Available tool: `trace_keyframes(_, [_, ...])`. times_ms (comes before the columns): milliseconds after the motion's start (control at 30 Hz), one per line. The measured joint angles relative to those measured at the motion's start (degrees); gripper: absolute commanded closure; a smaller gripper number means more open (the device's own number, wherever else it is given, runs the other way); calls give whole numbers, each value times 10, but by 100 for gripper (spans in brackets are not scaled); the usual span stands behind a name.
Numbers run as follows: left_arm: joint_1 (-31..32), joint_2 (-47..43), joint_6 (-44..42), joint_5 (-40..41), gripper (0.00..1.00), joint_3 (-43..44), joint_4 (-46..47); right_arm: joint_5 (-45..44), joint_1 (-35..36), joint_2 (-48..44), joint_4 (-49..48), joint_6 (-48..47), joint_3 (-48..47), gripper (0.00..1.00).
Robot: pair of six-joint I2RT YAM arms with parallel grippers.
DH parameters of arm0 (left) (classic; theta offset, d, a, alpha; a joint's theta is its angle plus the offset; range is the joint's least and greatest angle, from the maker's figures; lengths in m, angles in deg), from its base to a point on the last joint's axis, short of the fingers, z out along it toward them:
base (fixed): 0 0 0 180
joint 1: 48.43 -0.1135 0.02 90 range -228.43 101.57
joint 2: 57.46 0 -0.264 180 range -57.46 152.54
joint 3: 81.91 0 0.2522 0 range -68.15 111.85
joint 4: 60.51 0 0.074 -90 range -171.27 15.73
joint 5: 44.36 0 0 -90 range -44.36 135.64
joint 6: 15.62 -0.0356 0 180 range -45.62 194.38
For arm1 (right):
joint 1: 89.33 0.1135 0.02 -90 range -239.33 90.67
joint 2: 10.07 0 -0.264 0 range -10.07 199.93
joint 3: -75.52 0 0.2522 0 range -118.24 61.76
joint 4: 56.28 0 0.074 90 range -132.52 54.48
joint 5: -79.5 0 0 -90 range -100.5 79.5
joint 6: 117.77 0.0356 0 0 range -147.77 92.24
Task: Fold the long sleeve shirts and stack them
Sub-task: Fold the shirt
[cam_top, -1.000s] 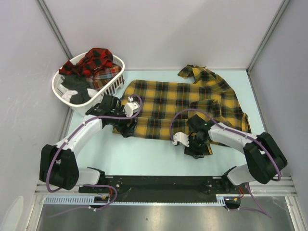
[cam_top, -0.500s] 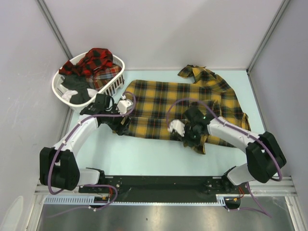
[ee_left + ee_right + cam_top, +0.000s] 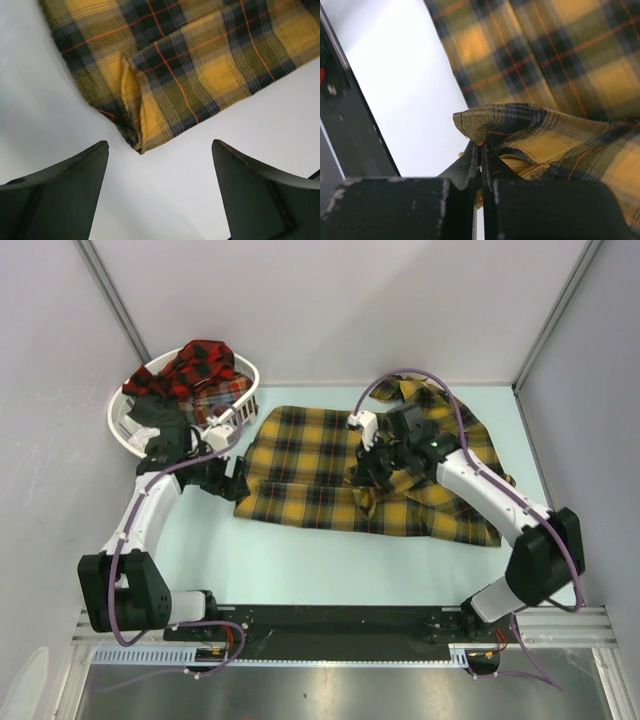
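One mustard plaid flannel shirt (image 3: 310,455), thin-striped weave, corner puckered in right tool (image 3: 481,148).

The place is a robotics lab test cell. A pale blue-green table (image 3: 300,560) is boxed in on three sides by plain white wall panels (image 3: 340,310) held in grey aluminium frame posts (image 3: 112,300). A black mounting rail (image 3: 330,620) along the table's near edge carries a white-and-black left arm (image 3: 150,515) and right arm (image 3: 480,490), both trailing purple cables. The laundry is household stuff in a bare booth: a mustard-yellow plaid flannel shirt (image 3: 310,455) lies on the table, and a white slatted plastic basket (image 3: 243,400) sits at its far left corner.
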Motion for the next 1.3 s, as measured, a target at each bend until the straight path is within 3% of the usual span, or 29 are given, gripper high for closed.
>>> trace_keyframes(167, [-42,15,25,-28,9,12,-1,2,22,76,-84,101,-49,100])
trace_keyframes(667, [-53,15,64,-81,8,12,-8,-48,104,172,-275,344,-93,100])
trace_keyframes(967, [-55,-54,128,-188,5,-55,63,-61,107,197,-339,407,-116,100])
trace_keyframes(1233, [-25,-60,192,-165,5,-105,139,-53,107,252,-346,419,-116,100])
trace_keyframes(1300, [-25,-58,200,-146,6,-106,152,-47,107,270,-353,419,-116,90])
